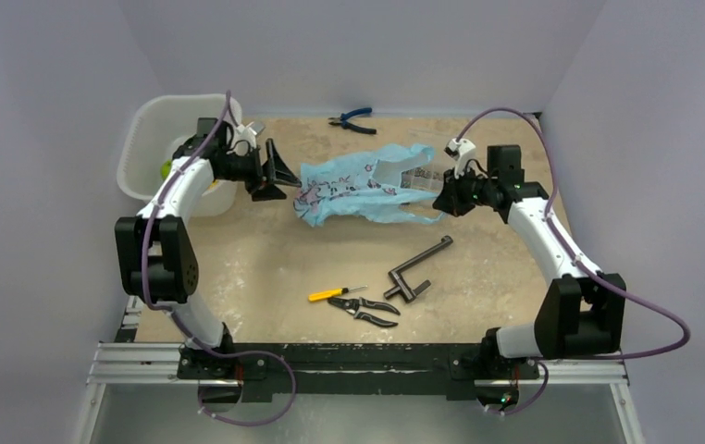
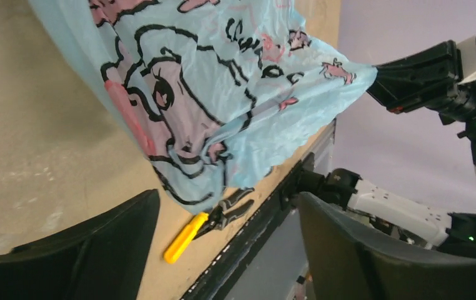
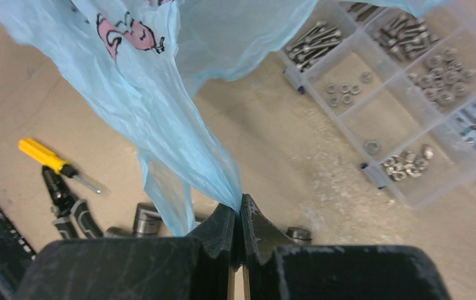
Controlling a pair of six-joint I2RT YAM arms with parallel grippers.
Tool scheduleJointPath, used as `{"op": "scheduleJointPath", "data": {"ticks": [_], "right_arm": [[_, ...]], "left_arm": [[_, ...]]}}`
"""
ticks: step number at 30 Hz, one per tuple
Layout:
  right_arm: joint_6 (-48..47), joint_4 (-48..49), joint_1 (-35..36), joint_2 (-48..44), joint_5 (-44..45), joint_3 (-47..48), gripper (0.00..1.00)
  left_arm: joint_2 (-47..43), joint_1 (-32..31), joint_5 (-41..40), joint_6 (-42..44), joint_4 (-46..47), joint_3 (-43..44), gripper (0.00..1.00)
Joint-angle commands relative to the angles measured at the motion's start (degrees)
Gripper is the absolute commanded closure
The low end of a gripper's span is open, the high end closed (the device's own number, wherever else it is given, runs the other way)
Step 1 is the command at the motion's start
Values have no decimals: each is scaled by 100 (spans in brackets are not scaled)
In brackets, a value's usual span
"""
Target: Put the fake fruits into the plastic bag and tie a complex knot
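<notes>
The light-blue printed plastic bag (image 1: 363, 185) hangs stretched above the table's far middle. My right gripper (image 1: 441, 199) is shut on the bag's right end; in the right wrist view the film (image 3: 160, 106) is pinched between the closed fingertips of that gripper (image 3: 240, 215). My left gripper (image 1: 279, 171) is open and empty just left of the bag. In the left wrist view the bag (image 2: 223, 81) lies ahead of the spread fingers (image 2: 73, 250), not between them. One bright green fruit (image 1: 166, 169) shows in the white tub (image 1: 150, 129). A yellow one shows partly there too; any other fruits and any knot are out of view.
A clear compartment box (image 3: 404, 94) of small parts lies under the bag's right side. A yellow screwdriver (image 1: 330, 294), dark pliers (image 1: 367, 310) and a black clamp (image 1: 418, 268) lie front middle. Blue pliers (image 1: 353, 120) lie at the back.
</notes>
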Motion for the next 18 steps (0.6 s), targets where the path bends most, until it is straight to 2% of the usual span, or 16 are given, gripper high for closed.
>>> {"op": "scheduleJointPath", "data": {"ticks": [1, 2, 5, 7, 8, 10, 12, 18], "right_arm": [[335, -213, 90, 96, -778, 182, 100], [396, -198, 132, 85, -824, 144, 100], [540, -130, 216, 54, -842, 8, 100], [677, -68, 233, 42, -861, -11, 100], [774, -49, 239, 33, -906, 0, 100], [942, -35, 248, 9, -1079, 84, 100], [1248, 28, 262, -39, -1305, 262, 100], [2901, 679, 372, -60, -1937, 830, 100]], "left_arm": [[-1014, 211, -438, 2182, -508, -102, 5], [-1379, 207, -581, 2775, -281, -397, 1], [-2684, 64, -959, 4234, 970, -1702, 0], [-3414, -537, -1325, 5622, 1454, -2701, 0], [-3740, -858, -1613, 6131, 1688, -3145, 0], [-4236, -1307, -1699, 7030, 2214, -3943, 0], [-4498, -1817, -2155, 7359, 2930, -4508, 0], [-4546, -2540, -3427, 7028, 5108, -5335, 0]]}}
